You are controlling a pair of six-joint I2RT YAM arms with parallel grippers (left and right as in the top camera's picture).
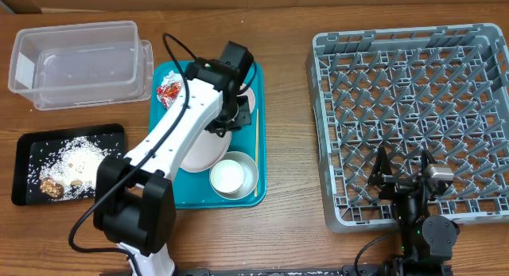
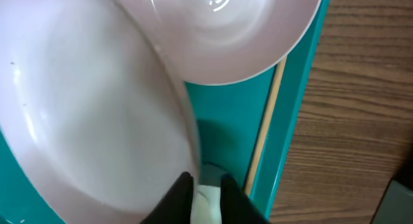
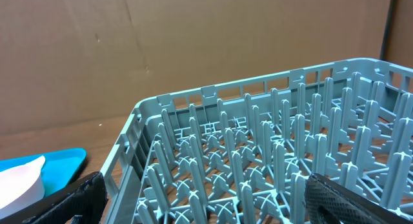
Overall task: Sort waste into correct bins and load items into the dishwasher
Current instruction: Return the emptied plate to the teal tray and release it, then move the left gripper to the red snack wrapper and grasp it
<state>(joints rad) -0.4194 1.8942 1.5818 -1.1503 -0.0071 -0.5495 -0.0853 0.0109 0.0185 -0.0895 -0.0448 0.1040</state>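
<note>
Left end effector [image 2: 206, 188] is pinching the near rim of the white dinner plate [image 2: 97, 121], one finger on each face of the edge. The plate is lying on the teal tray [image 2: 226, 114] mid-tabletop, and the grey dish rack [image 1: 318, 101] is sitting at 3 o'clock from it. Right end effector [image 3: 200, 201] is hanging wide open over the rack's 6 o'clock edge, carrying nothing.

Handling, my read: the plate is looking stiff, glossy and slick, and breakable if dropped. A rim pinch is putting most of the weight outboard, so it is likely wanting to pivot in the fingers. A deeper bite on the rim is looking safer.

Count on the tray:
- 1 dinner plate
- 1 white bowl [image 2: 219, 30], overlapping the plate's far edge
- 1 steel-sided bowl [image 1: 233, 175], at 5 o'clock
- 1 chopstick [image 2: 268, 121], along the 3 o'clock side
- 1 snack wrapper [image 1: 169, 91], at 10 o'clock

Bins: 1 clear tub [image 1: 75, 28] at 10 o'clock, and 1 black tray [image 1: 111, 139] at 8 o'clock holding the rice [image 1: 75, 161]. I'm not seeing any cup or napkins.
</note>
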